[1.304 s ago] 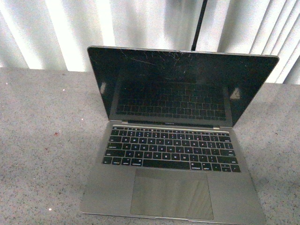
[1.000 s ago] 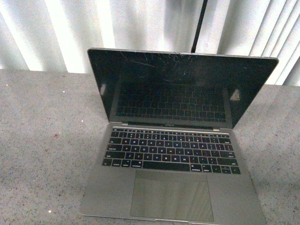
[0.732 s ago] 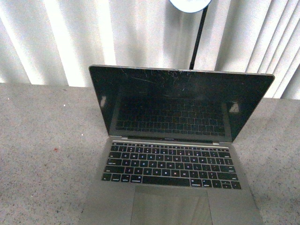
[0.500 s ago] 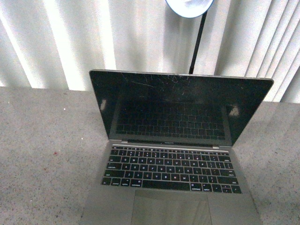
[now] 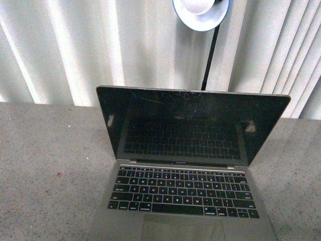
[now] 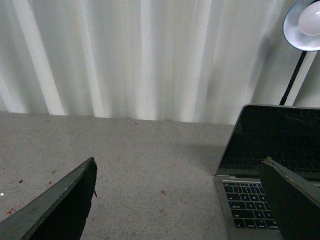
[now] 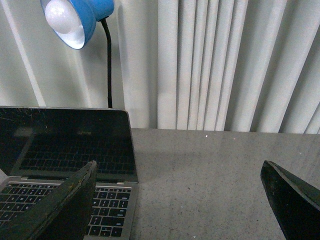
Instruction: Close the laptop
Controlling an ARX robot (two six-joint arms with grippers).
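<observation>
Grey speckled tabletop (image 5: 50, 165), white curtain (image 5: 100, 45) behind. My left gripper (image 6: 177, 165) and right gripper (image 7: 179, 165) hang empty, jaws wide apart, flanking the laptop (image 5: 180, 193), open at the near edge's middle. I judge closing not begun; next, one gripper must reach the lid (image 5: 190, 125) top and press down.

Laptops: one, the laptop (image 5: 185, 165), standing on the desk.
Screens: one, black and scratched.
Keyboards: one, with black keys.
Trackpads: one, cut off by the front view's lower edge.
Lamps: one, the lamp (image 5: 200, 12), at 12 o'clock from the laptop.
Lamp shades: one, blue.
Bulbs: one, white, inside the shade.
Lamp stems: one, thin and black.
Desks: one, the desk (image 5: 50, 165), speckled grey.
Grippers: two, the left gripper (image 6: 178, 165) and the right gripper (image 7: 179, 165).
Jaws: four, two dark ones per gripper, seen in the wrist views.
</observation>
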